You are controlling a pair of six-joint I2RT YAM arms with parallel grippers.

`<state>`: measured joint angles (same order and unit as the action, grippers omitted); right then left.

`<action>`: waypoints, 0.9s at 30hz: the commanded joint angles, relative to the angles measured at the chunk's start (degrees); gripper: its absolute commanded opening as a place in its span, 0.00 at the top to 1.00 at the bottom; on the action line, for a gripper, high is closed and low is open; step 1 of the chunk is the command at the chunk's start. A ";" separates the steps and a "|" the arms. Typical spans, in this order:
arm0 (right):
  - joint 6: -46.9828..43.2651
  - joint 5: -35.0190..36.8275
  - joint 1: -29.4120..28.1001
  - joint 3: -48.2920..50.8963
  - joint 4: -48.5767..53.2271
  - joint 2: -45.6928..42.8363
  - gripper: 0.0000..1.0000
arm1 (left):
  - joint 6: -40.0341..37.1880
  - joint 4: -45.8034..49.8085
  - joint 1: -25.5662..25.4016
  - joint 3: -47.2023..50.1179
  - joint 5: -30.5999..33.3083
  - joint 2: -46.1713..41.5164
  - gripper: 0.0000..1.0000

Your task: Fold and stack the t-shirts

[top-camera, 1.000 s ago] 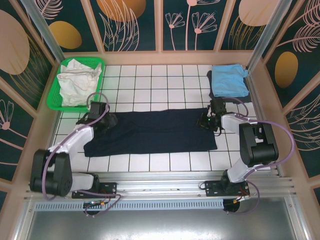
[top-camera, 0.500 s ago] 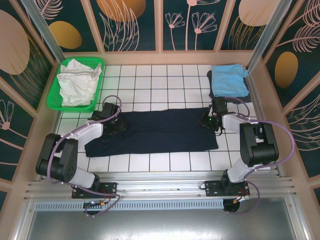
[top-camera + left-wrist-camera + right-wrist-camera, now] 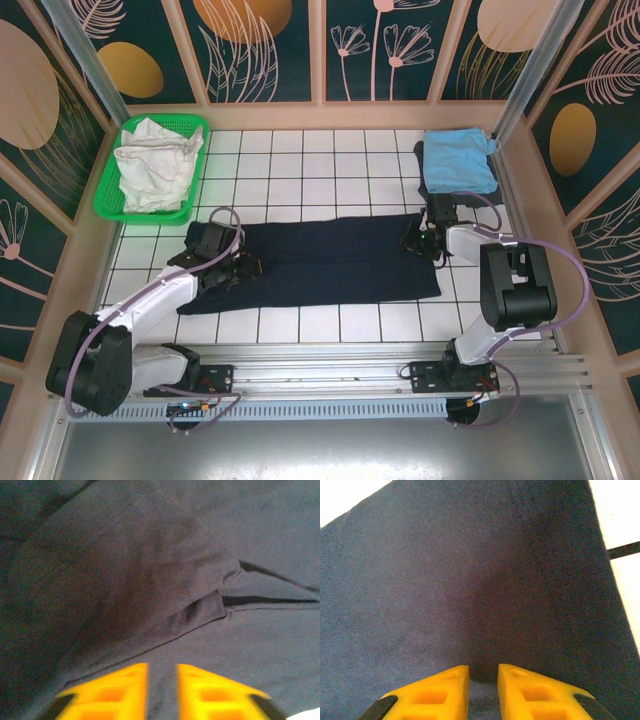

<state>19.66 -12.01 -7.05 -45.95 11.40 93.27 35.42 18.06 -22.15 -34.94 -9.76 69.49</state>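
T-shirt, navy [image 3: 330, 262], spread out | left gripper [image 3: 162, 669] part open above it | right gripper [image 3: 483, 670] part open over it

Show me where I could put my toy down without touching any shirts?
Bare tiles lie between the green basket and the light blue t-shirt, beyond the navy t-shirt. A thinner bare strip runs between the navy t-shirt and the metal rail. The middle row is crowded.
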 commanded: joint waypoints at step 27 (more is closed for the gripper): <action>-2.87 4.04 1.69 -0.37 2.05 0.85 0.76 | -1.41 8.37 -0.37 -13.42 16.16 16.38 0.99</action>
<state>18.04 -10.55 -6.04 -46.48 11.66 93.65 34.20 22.50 -22.15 -50.15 5.67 87.53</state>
